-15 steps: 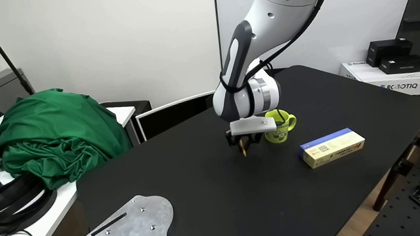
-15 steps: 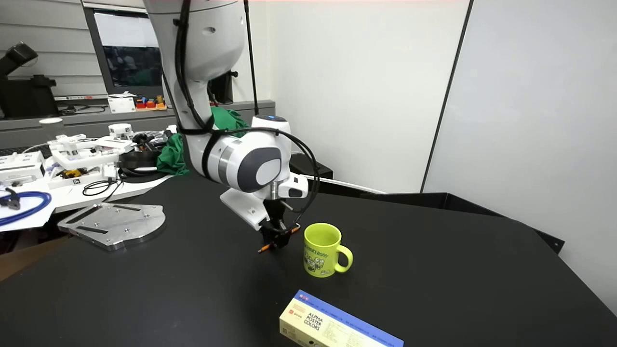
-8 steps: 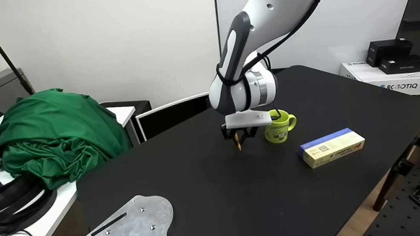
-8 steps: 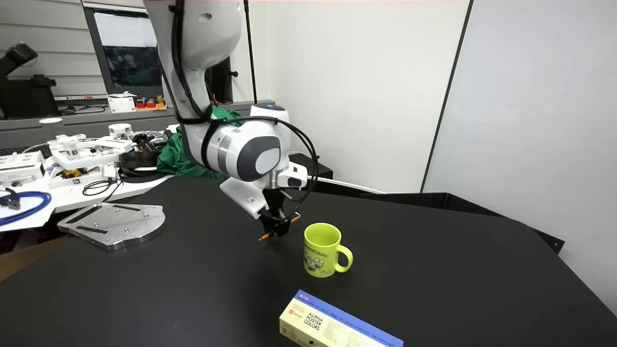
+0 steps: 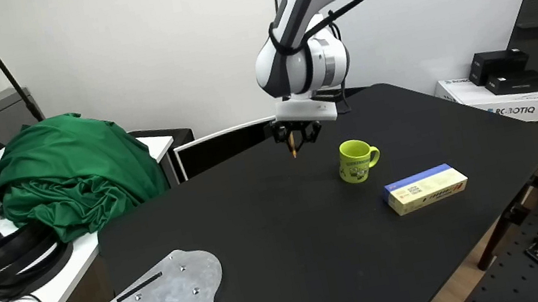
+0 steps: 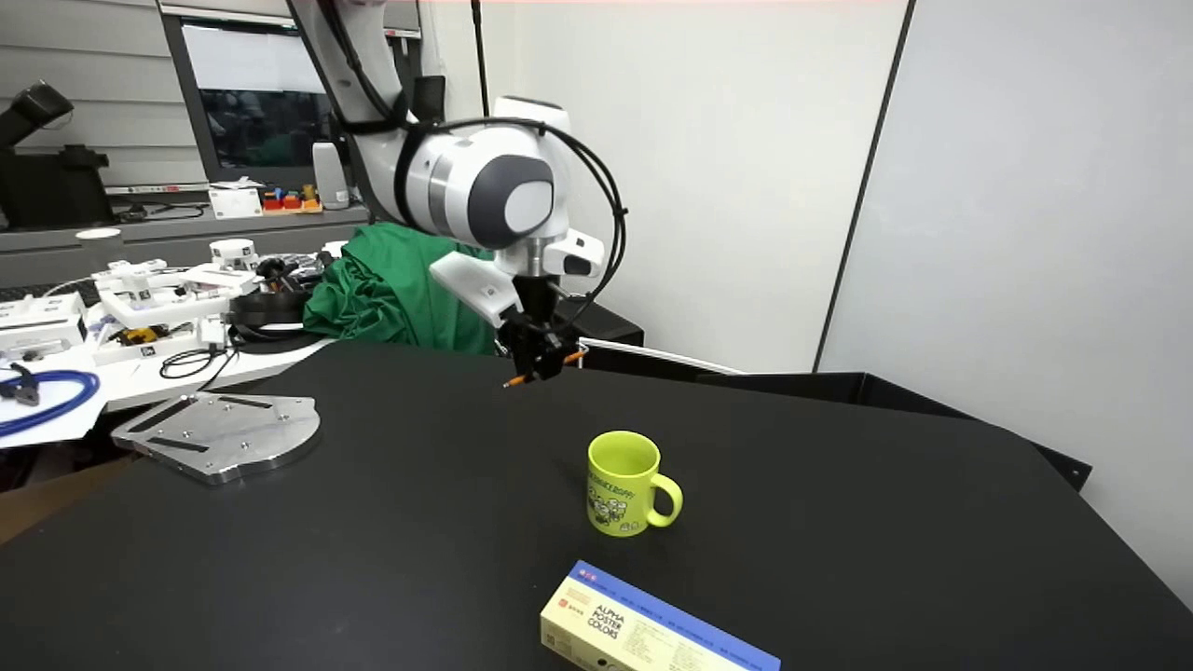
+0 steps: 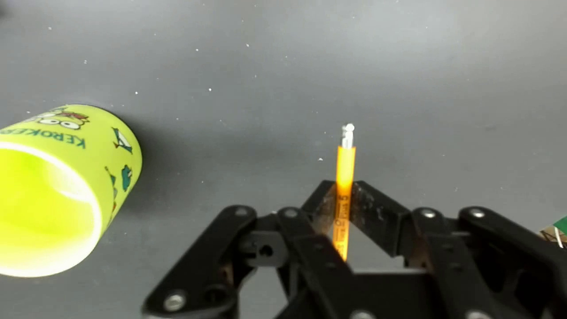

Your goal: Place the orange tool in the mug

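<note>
Orange stick-like tool (image 7: 346, 164), pinched between the closed fingertips of the black gripper (image 7: 344, 197), has been raised. Clearance over the lime-green handled mug (image 6: 622, 486) has probably been gained.

A slotted metal plate (image 5: 167, 296), noted in an exterior view between seven and eight o'clock of centre, overhangs the edge of the black table (image 5: 292, 280). Green cloth (image 5: 78, 168) is bunched at nine o'clock. A ROBOTIQ-marked carton (image 5: 510, 104) at three o'clock bears two black boxes (image 5: 511, 78). In an exterior view, an "Alpha Poster Colors" box (image 6: 652, 624) lies near six o'clock.
</note>
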You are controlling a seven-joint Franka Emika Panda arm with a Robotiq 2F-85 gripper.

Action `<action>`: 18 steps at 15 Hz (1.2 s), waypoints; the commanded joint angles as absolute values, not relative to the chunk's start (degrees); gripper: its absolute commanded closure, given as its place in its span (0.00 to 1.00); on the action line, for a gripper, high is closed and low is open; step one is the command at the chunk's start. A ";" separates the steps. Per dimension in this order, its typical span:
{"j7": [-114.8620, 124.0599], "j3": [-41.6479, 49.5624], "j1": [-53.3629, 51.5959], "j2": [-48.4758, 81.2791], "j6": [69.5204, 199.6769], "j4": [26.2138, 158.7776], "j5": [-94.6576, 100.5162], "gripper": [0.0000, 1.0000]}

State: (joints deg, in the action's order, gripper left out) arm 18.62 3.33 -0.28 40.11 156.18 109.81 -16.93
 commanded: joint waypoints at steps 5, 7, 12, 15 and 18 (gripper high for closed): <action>23.60 5.63 4.19 28.78 136.16 111.68 -19.05 0.96; 22.84 5.63 6.79 27.80 129.36 110.56 -21.10 0.96; 21.11 5.87 13.19 28.31 117.43 108.11 -30.04 0.96; 20.08 6.21 16.73 29.62 113.47 106.90 -36.33 0.96; 19.70 7.34 18.82 31.11 110.81 105.93 -41.52 0.96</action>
